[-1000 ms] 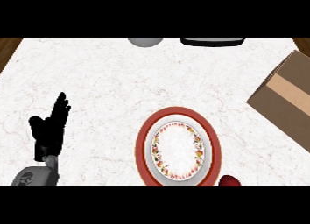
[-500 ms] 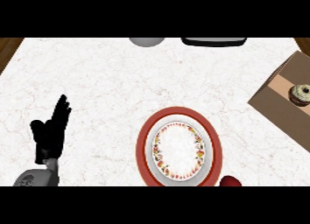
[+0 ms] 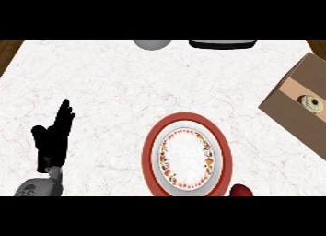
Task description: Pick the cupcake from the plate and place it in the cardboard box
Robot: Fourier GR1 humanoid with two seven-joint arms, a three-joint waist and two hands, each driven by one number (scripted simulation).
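Note:
The cupcake [image 3: 311, 102], pale with a dark centre, lies inside the cardboard box [image 3: 295, 115] at the right edge of the counter. The red-rimmed plate [image 3: 187, 155] with a white, patterned centre stands at the lower middle and holds nothing. My left hand [image 3: 54, 138] rests at the lower left with its fingers straight and pointing up, far from the plate and the box. A dark tip of my right hand shows at the right edge, over the box.
A grey round object [image 3: 151, 44] and a dark flat object [image 3: 221, 44] sit at the counter's far edge. A small dark red thing [image 3: 242, 190] peeks in beside the plate's lower right. Wooden floor borders the counter's upper corners.
The cupcake, unseen at first, now lies in the box. The box sits about where it was. My left hand has stayed put.

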